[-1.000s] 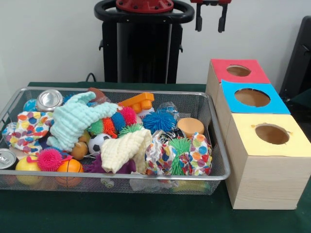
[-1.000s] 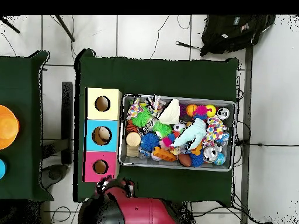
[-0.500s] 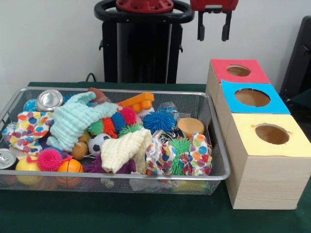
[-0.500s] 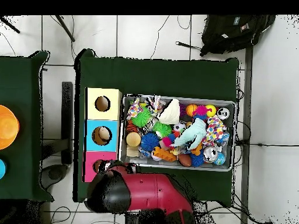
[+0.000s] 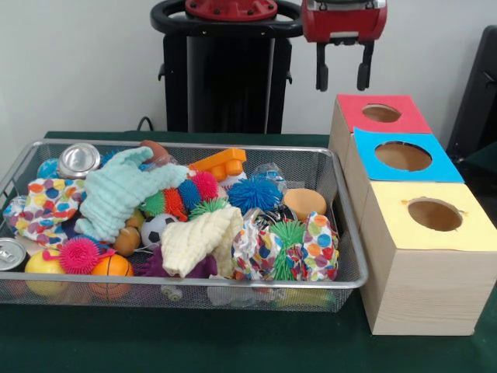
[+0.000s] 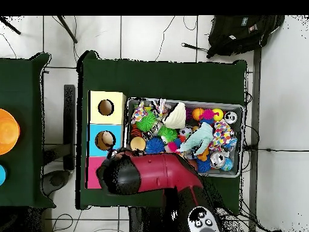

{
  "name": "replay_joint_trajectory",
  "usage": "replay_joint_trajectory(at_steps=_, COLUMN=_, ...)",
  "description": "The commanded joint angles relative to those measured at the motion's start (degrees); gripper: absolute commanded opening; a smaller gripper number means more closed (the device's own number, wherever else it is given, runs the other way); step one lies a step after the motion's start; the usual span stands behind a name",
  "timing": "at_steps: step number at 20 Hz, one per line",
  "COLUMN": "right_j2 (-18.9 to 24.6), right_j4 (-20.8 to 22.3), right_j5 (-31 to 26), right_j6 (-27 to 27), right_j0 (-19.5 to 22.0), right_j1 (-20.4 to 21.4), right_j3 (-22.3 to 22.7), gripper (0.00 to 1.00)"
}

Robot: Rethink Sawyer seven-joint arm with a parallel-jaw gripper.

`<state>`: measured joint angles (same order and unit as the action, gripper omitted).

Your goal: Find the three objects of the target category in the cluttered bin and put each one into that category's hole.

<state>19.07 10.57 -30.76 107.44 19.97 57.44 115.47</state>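
Bin (image 5: 351, 256) clutter lies below and to the picture-left of my tool (image 5: 341, 76), which hangs released and empty above the red box (image 5: 380, 113); I judge the next reach goes down toward the toys.

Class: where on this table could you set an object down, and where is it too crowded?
Free: the green cloth in front of the bin, and the strip behind it. Crowded: the bin, heaped with toys, and the side taken by the boxes.
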Motion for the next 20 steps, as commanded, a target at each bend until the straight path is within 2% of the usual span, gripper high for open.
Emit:
replay_joint_trajectory(at_steps=1, right_j2=8.69, right_j4=5.61, right_j5=-7.93, right_j6=-14.83, right_j0=3.85, right_j1=-6.80, right_j3=-10.32, gripper=1.00)
replay_joint_trajectory(at_steps=6, right_j2=10.98, right_j4=7.13, right_j5=-9.68, right_j6=-14.58, right_j0=5.19, right_j1=-6.99, right_j3=-11.18, gripper=1.00)
replay_joint_trajectory(at_steps=16, right_j2=15.85, right_j4=10.67, right_j5=-12.68, right_j6=-17.43, right_j0=8.89, right_j1=-10.22, right_j3=-14.51, gripper=1.00)
replay_joint_trajectory(at_steps=20, right_j2=15.25, right_j4=13.41, right_j5=-15.49, right_j6=-17.11, right_j0=8.64, right_j1=-9.35, right_j3=-17.59, gripper=1.00)
